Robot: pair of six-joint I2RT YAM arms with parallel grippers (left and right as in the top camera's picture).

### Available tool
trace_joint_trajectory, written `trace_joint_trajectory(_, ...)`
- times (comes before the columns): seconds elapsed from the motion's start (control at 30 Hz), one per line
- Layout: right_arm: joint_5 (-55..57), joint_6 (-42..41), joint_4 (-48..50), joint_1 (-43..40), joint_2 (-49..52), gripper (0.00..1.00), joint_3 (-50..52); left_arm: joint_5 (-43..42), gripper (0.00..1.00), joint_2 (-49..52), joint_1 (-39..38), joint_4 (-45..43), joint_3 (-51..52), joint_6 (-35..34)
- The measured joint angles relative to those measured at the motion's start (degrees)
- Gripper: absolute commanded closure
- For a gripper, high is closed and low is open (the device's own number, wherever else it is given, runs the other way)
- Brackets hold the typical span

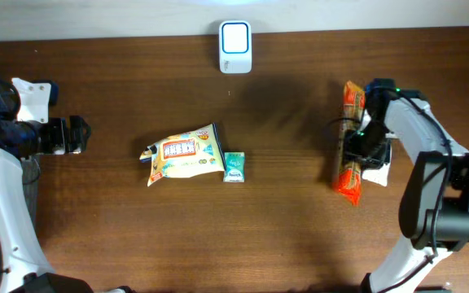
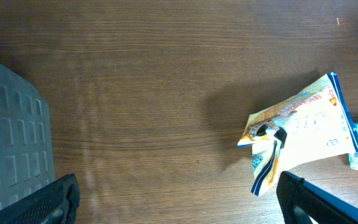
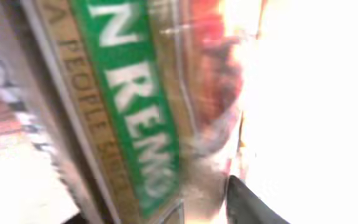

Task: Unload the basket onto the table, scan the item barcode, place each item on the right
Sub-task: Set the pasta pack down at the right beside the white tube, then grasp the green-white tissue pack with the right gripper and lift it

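The step in hand is judged to be the handling of the long orange packet [image 1: 349,183] at the right side of the table [image 1: 300,236]. The right gripper [image 1: 357,148] is seen directly over the packet's middle. In the right wrist view the packet's green lettering fills the blurred frame and only 1 dark finger [image 3: 250,202] is made out at the bottom. The jaws are parted, not clamped on the packet, but whether the packet is lifted or lying flat cannot be told.

The scanner [image 1: 235,47] is placed at the far edge, well apart from the packet. 2 other items, a snack bag [image 1: 181,155] and a small green sachet [image 1: 234,166], touching or nearly so, are left at the centre. The left gripper [image 1: 78,134] is held wide open and empty at the left, its camera aimed toward the bag.

If the packet is to be scanned next, a firm grip would be needed, then a carry to the scanner with the barcode side turned to its window.
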State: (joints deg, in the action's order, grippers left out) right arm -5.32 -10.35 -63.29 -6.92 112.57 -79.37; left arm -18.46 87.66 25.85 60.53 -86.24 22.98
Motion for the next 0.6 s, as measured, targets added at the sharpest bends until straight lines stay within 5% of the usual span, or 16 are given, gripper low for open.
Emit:
trace_joint_trajectory(0.33,-8.6,3.3,-17.7,1.3,-0.4,0.46,-25.7,0.0,0.01,0.0,0.0,0.0,0.0,0.0)
trace_joint_trajectory(0.6,-18.5,3.8,-7.1,14.2,-0.8,0.59,-22.3,0.0,0.01,0.0,0.0,0.0,0.0,0.0)
